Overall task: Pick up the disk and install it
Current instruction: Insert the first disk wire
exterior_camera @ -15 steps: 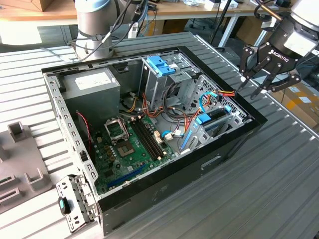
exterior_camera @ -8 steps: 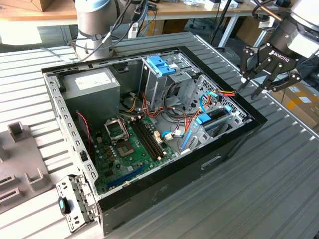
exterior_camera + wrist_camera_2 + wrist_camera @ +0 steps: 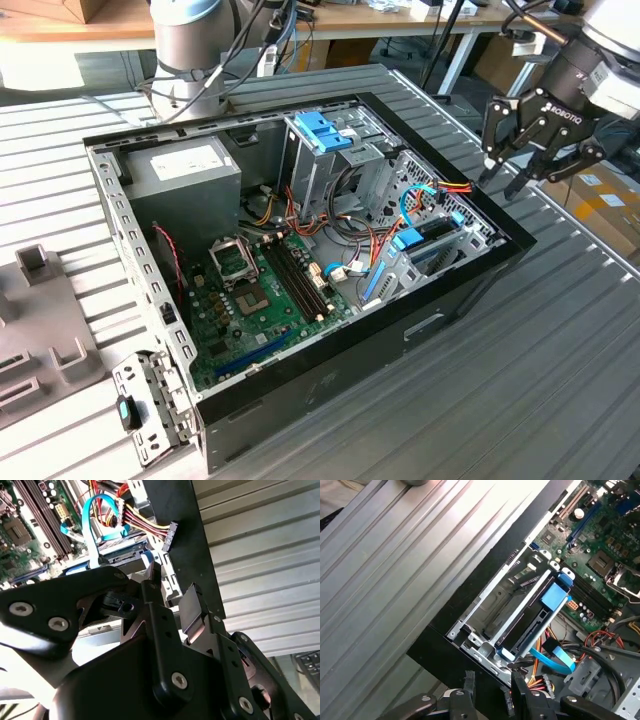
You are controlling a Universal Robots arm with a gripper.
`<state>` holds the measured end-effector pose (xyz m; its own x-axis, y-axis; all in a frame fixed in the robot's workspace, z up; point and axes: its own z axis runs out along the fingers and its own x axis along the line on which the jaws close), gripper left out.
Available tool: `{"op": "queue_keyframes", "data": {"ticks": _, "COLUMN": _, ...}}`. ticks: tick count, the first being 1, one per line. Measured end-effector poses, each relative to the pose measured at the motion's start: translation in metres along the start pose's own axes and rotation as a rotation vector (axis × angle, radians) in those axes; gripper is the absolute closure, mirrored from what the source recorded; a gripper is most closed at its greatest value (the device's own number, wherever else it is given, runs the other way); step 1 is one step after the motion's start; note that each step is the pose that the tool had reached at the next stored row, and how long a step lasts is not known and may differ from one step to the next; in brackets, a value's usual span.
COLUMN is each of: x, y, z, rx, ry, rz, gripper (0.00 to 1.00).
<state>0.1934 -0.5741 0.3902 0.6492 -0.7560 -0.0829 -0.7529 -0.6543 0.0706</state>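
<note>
The disk (image 3: 432,238) stands on edge in the bay at the corner of the open computer case (image 3: 400,340), on the exterior view's right, with blue rails along its sides. In the first wrist view the disk (image 3: 527,625) shows as a dark slab with a blue rail end, and a light-blue cable runs beside it. My gripper (image 3: 503,178) hangs in the air just outside that corner, above the ribbed table. It is open, with nothing between its fingers, as both wrist views show it (image 3: 172,592) (image 3: 492,680).
Inside the case sit a grey power-supply box (image 3: 185,170), a metal drive cage with a blue handle (image 3: 322,130), the green motherboard (image 3: 260,290) and coloured cable bundles (image 3: 425,195). A loose metal bracket (image 3: 150,400) and a grey fixture (image 3: 40,320) lie at the exterior view's left.
</note>
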Motion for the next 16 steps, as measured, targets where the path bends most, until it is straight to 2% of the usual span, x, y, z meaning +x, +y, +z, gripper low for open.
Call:
{"op": "queue_keyframes", "data": {"ticks": 2, "x": -0.0001, "y": -0.0001, "z": 0.0, "rx": -0.0037, "ry": 0.0032, "rz": -0.045, "gripper": 0.58}}
{"op": "queue_keyframes", "data": {"ticks": 4, "x": -0.0001, "y": -0.0001, "z": -0.0001, "rx": -0.0057, "ry": 0.005, "rz": -0.068, "gripper": 0.58}}
{"op": "queue_keyframes", "data": {"ticks": 10, "x": -0.0005, "y": -0.0004, "z": 0.0002, "rx": -0.0055, "ry": 0.0046, "rz": -0.07, "gripper": 0.58}}
{"op": "queue_keyframes", "data": {"ticks": 16, "x": -0.0047, "y": -0.0043, "z": 0.0025, "rx": -0.0051, "ry": 0.0042, "rz": -0.069, "gripper": 0.58}}
